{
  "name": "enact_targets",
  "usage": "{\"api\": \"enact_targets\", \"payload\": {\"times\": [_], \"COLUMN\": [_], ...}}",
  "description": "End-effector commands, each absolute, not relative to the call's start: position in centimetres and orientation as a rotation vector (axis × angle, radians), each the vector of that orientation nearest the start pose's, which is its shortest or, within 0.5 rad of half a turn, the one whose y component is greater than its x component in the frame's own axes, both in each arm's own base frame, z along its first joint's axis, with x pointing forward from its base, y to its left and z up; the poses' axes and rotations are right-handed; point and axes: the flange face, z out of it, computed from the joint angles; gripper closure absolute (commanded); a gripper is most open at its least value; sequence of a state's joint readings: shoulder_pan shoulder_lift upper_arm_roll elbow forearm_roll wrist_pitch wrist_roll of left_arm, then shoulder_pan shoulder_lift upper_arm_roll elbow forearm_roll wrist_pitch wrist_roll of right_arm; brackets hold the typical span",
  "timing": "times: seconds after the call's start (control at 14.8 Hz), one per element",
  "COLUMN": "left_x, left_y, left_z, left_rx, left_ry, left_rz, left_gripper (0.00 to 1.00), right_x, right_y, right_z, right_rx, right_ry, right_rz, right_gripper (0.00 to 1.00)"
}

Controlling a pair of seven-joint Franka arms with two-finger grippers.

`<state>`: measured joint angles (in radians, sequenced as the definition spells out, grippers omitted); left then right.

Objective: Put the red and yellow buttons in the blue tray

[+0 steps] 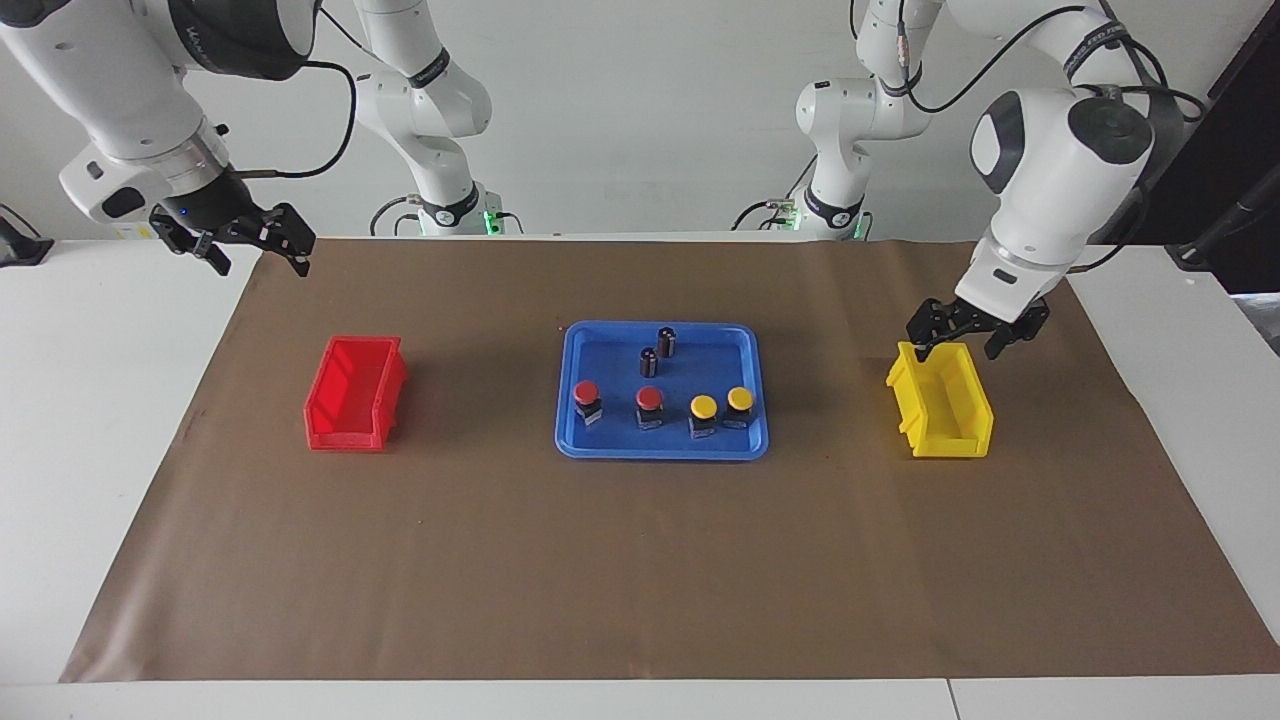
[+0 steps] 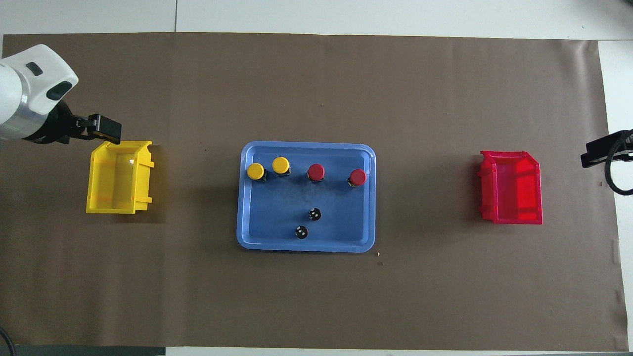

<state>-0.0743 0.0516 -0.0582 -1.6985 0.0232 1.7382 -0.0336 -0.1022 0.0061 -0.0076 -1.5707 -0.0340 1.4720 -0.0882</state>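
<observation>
While all four buttons (image 1: 662, 404) sit in the blue tray (image 1: 580, 440), I find my left gripper (image 1: 968, 332) open, empty (over the yellow bin (image 1: 940, 405)), tray toward table's middle; right gripper (image 1: 250, 240) likewise open, waiting.

Honestly there wasn't any text I could actually read anywhere; the dark bands on the arms (image 1: 1095, 45) carried some white lettering, but it was way too small to make out.

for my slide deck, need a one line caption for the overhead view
Four red and yellow buttons and two dark cylinders sit in the blue tray.
</observation>
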Motion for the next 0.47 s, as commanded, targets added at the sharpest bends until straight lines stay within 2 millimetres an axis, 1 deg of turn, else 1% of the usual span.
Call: {"api": "enact_targets", "payload": {"times": [0.0,0.14,0.41], "left_x": [57.0,57.0,56.9], "left_y": [-5.2,-4.9,-5.0], "left_z": [58.3,60.2,60.4], "left_rx": [-3.196,-3.196,-3.183], "left_ry": [0.221,0.274,0.296], "left_rz": [0.06,0.024,0.018], "left_gripper": [0.0,0.0,0.0], "right_x": [53.9,54.0,54.0], "right_y": [-6.5,-6.5,-6.6], "right_z": [61.8,61.7,61.7], "right_rx": [-3.173,-3.176,-3.172], "right_ry": [0.01,0.011,0.01], "right_rz": [0.148,0.149,0.151], "right_gripper": [0.0,0.0,0.0]}}
